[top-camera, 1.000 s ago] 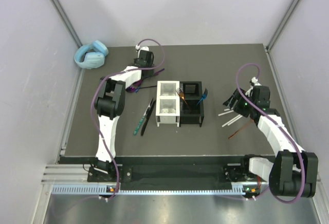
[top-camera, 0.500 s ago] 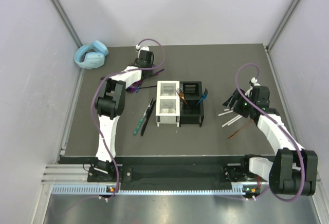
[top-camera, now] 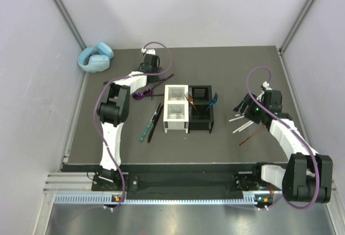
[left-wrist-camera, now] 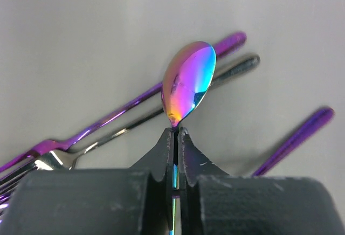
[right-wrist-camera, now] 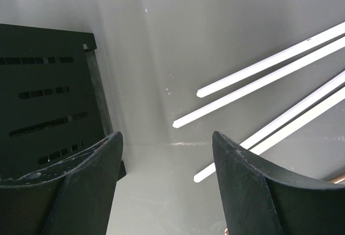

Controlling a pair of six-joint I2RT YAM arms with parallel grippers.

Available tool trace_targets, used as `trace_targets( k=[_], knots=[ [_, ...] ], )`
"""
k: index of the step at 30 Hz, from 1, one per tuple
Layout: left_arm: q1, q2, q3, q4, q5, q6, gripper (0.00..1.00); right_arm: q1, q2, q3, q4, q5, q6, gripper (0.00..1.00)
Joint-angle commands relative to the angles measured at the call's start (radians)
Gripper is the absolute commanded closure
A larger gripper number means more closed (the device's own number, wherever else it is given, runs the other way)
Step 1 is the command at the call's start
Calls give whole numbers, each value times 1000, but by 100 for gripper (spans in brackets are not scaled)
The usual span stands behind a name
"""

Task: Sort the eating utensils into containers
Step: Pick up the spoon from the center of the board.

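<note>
1. Table [top-camera: 226,68]: dark surface carrying all the items.
2. Containers: the white caddy [top-camera: 176,108] and the black caddy [top-camera: 200,108] stand touching side by side at mid-table. An orange fork [top-camera: 189,99] and a blue utensil [top-camera: 213,101] lean out of the black one.
3. Left gripper [left-wrist-camera: 176,138]: jaws closed on the neck of an iridescent spoon [left-wrist-camera: 188,81]. The spoon's long axis runs in line with the fingers, bowl pointing away from the wrist. Below it, a purple fork [left-wrist-camera: 108,122] and a silver fork [left-wrist-camera: 135,127] lie parallel on the table, handles toward upper right in the wrist view.
4. Right gripper [right-wrist-camera: 167,138]: jaws wide apart, holding nothing, over bare table between the black caddy and the white sticks [right-wrist-camera: 269,68]. The sticks lie diagonally, nearly parallel.
5. Green-handled knife [top-camera: 145,131]: lies left of the white caddy, long axis roughly near-to-far.
</note>
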Motion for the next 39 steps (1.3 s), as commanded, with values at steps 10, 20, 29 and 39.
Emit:
trace_targets(
  k=[10, 20, 29, 39],
  knots=[
    [2, -300, -227, 118, 162, -3, 100, -3, 4, -6, 46, -16, 0, 32],
    [-37, -462, -528, 386, 177, -21, 100, -3, -1, -11, 43, -17, 1, 32],
    [-88, -545, -720, 601, 55, -70, 100, -3, -5, -9, 38, -21, -2, 32],
    [-96, -668, -720, 589, -44, -44, 100, -3, -8, -8, 34, -17, -2, 32]
  ],
)
